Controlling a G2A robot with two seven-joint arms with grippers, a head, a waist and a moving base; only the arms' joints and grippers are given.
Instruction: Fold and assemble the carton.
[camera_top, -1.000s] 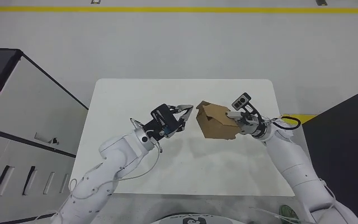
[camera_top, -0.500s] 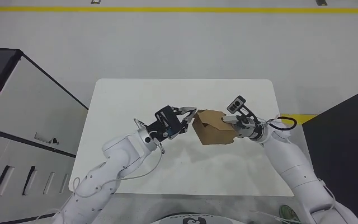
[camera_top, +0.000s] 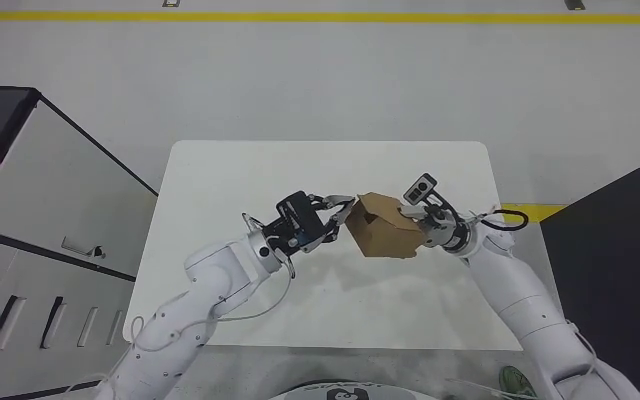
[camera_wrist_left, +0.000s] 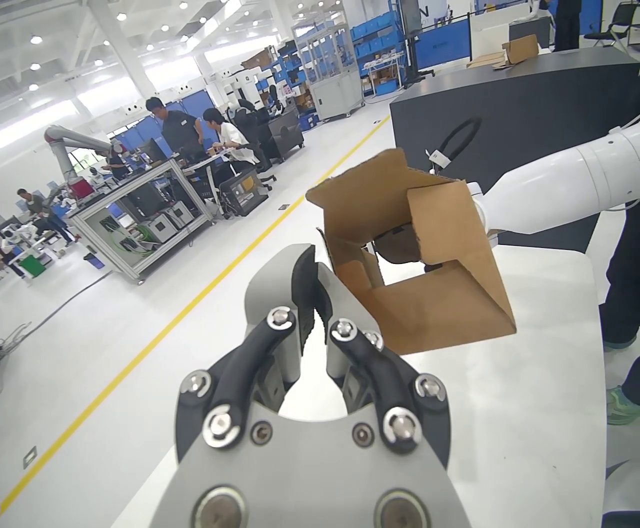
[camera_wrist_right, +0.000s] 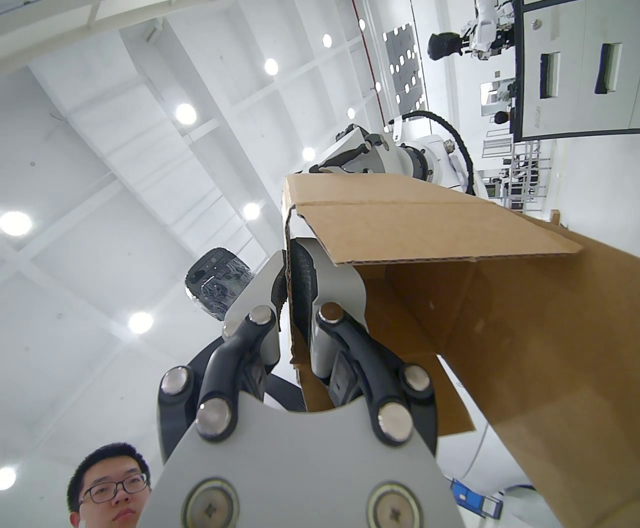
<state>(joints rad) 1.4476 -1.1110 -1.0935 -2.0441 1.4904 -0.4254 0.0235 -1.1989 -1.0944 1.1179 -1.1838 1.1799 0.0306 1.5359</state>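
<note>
While the right hand (camera_wrist_right: 299, 267) grips it, the carton (camera_top: 383, 226) seemingly opens leftward.

Industrial robotics lab: equipment racks (camera_wrist_left: 145, 220), blue storage bins (camera_wrist_left: 372, 32), another robot arm (camera_wrist_left: 62, 142)

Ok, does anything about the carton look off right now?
No damage visible. The carton hangs tilted over the table, pinched by one wall in the right gripper. Its open end is half-folded: one flap turned inward, another flap sticking out. The left gripper sits beside that end, holding nothing.
</note>
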